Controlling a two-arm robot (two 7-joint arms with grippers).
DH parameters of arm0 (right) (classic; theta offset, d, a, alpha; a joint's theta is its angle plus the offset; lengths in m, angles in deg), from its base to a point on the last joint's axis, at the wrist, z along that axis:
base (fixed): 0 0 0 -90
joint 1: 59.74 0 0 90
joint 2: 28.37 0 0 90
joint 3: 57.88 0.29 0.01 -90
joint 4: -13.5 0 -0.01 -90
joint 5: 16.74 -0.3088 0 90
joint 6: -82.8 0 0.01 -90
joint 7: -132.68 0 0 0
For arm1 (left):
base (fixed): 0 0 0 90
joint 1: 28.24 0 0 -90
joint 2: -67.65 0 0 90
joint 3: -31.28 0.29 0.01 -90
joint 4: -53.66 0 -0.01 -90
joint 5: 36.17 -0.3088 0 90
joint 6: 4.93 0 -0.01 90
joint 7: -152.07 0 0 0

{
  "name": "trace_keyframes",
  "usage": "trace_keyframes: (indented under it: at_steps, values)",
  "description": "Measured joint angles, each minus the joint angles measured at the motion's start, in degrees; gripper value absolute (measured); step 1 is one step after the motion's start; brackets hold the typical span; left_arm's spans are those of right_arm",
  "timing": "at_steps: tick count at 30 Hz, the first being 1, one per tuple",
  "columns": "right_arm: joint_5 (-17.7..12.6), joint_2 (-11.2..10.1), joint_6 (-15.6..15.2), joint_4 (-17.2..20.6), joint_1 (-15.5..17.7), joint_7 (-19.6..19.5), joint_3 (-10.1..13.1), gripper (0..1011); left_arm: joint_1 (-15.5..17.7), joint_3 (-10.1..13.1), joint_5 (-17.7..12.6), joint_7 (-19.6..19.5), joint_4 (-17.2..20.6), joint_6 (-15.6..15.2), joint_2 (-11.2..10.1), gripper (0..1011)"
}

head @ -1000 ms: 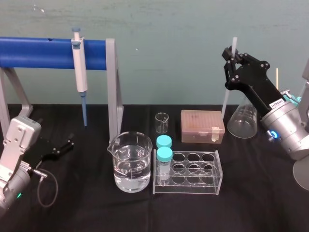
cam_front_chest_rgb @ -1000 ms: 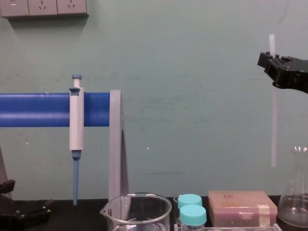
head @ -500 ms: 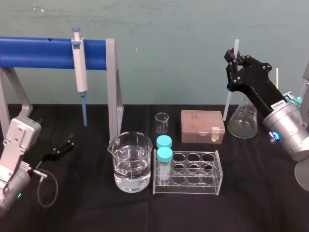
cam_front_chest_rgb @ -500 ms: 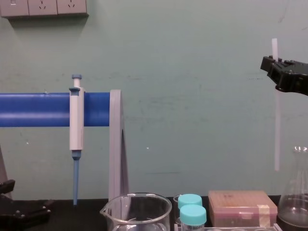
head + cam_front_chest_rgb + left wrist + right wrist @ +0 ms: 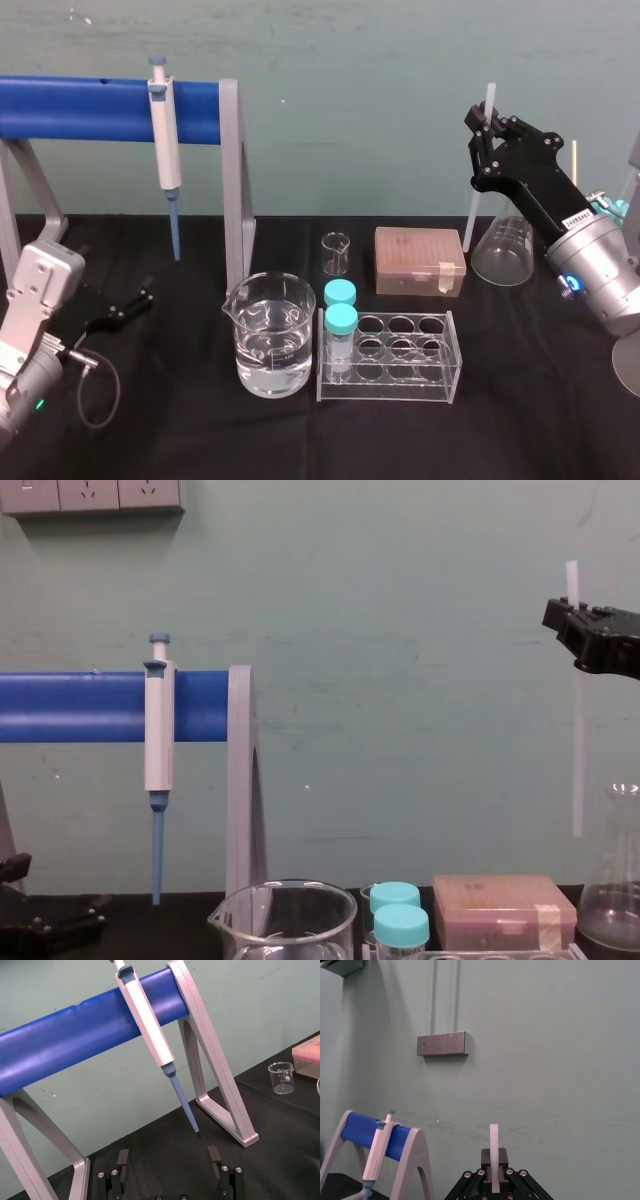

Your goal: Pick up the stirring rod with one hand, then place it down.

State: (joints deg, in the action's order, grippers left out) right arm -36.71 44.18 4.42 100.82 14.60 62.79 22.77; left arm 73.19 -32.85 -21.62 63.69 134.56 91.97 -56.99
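Close by on the left, the left gripper (image 5: 120,308) lay on the black table (image 5: 520,400), fingers spread wide with nothing between them (parked). Farther back on the right, the stirring rod (image 5: 470,215) – thin, straight, translucent white – hung upright in the air, its lower end near the conical flask (image 5: 505,250). The right gripper (image 5: 485,120) had clamped its jaws tight on the rod's upper part, a short stub standing above them.
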Motion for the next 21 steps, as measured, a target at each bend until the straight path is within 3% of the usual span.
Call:
trace_keyframes:
  at_steps: [21]
  values:
    - [0.2, 0.1, -0.4, 0.1, 0.3, 0.3, 0.0, 71, 0.0, 0.0, 0.0, 0.0, 0.0, 0.0, 0.0, 1000]
